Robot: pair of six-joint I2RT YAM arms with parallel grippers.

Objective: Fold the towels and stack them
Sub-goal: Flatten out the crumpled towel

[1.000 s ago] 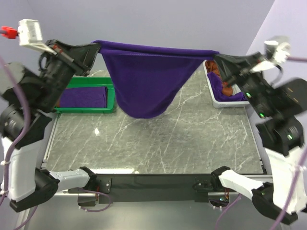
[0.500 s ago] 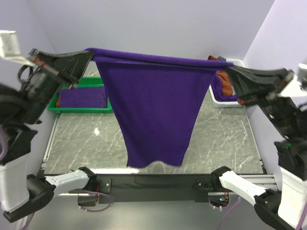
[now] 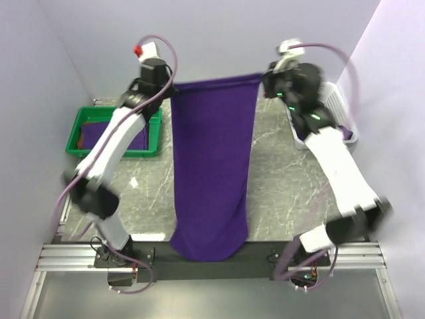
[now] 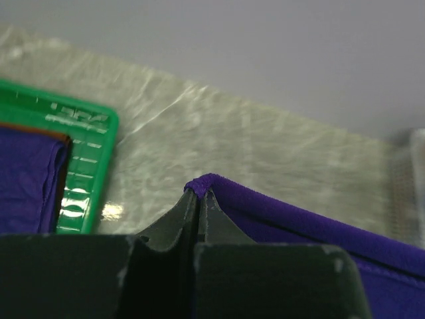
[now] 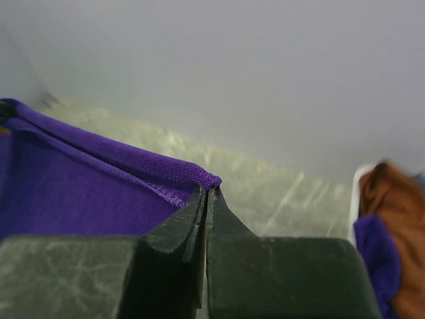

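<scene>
A purple towel (image 3: 212,166) is held up by its top edge well above the table, slanting toward the near edge, its lower end draping over the front rail. My left gripper (image 3: 174,88) is shut on its far left corner (image 4: 199,183). My right gripper (image 3: 264,81) is shut on the far right corner (image 5: 212,179). A folded purple towel (image 3: 129,136) over a rust-brown one lies in the green tray (image 3: 154,133) at the left. More towels, rust-brown (image 5: 392,199) and purple (image 5: 378,252), sit in the white basket (image 3: 345,119) at the right.
The marble tabletop (image 3: 299,193) shows on both sides of the spread towel. A small white scrap (image 3: 135,181) lies left of it. Lavender walls close in at the left, back and right. The black front rail (image 3: 265,249) runs along the near edge.
Both arms have come down and moved closer together, carrying the towel's top edge lower. The towel, still held up, now stretches long and narrower.
</scene>
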